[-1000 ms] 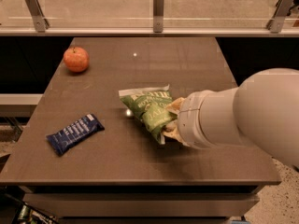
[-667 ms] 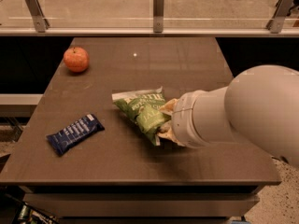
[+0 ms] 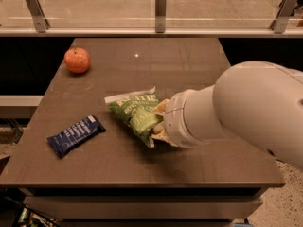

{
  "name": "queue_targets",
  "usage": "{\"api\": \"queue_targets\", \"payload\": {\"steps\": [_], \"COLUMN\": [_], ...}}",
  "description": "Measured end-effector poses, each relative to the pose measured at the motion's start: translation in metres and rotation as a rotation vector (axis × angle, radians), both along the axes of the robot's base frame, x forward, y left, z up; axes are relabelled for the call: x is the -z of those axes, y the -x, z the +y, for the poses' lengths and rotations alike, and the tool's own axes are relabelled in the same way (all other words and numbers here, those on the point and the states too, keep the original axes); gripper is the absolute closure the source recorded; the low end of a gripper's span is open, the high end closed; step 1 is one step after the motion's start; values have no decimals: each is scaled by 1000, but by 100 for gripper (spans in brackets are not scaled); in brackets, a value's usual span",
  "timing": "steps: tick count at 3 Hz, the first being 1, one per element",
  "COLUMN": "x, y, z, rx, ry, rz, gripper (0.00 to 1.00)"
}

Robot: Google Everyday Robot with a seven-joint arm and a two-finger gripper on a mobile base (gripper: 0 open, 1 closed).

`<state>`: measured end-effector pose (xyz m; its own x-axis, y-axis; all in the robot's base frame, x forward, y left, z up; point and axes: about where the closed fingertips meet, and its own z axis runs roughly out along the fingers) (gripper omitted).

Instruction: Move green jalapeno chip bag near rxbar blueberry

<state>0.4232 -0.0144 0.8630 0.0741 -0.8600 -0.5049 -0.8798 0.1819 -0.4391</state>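
The green jalapeno chip bag (image 3: 133, 113) is a crinkly green bag with white ends, near the middle of the brown table (image 3: 142, 60). My gripper (image 3: 158, 122) is at the bag's right end, mostly hidden behind my white arm (image 3: 236, 112), and it is opening to let go of the bag there. The rxbar blueberry (image 3: 75, 135) is a flat dark-blue bar with white lettering, lying on the table to the left of the bag, a short gap away.
An orange-red apple (image 3: 77, 60) sits at the table's far left corner. A glass barrier with metal posts (image 3: 161, 8) runs behind the table. The table's front edge is close below the bar.
The chip bag has moved left across the table with my gripper, toward the blue bar. The bar and apple have not moved.
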Motion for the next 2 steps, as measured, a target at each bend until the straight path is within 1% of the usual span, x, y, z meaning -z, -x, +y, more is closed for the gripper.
{"api": "queue_targets", "payload": {"steps": [2], "x": [-1], "y": [1], "z": [2], "rx": [-5], "ry": [1], "rz": [-1], "gripper": [36]}}
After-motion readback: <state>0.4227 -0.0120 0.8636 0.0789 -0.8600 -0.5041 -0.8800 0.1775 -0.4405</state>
